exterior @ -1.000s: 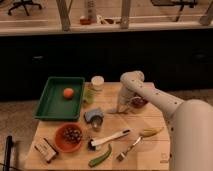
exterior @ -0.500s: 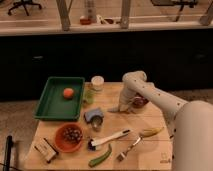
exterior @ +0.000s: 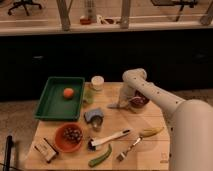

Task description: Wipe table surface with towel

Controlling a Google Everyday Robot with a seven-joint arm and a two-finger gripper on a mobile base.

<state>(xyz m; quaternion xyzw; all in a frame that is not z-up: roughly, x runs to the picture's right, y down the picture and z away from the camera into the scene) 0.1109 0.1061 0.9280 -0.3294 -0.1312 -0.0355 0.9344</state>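
Note:
The table surface (exterior: 142, 145) is a light tan wooden top with plank seams. The towel (exterior: 114, 105) is a small grey-blue cloth lying flat near the middle of the far half. My white arm reaches in from the lower right, bends at the far edge and points down. My gripper (exterior: 122, 101) is low over the table holding the towel by its right edge. A dark red bowl (exterior: 139, 101) sits just to its right.
A green tray (exterior: 50, 105) holding an orange (exterior: 68, 92) is at the far left, with a white jar (exterior: 97, 82) beside it. Nearer are a blue-grey lump with a metal cup (exterior: 93, 117), an orange bowl (exterior: 70, 136), a small box (exterior: 46, 149), a white brush (exterior: 111, 137), a green vegetable (exterior: 100, 156), a fork (exterior: 129, 148) and a banana (exterior: 151, 132).
My arm has shifted slightly to the right at the far edge. The gripper stays low, holding the towel. The towel has moved with it; other things have not moved.

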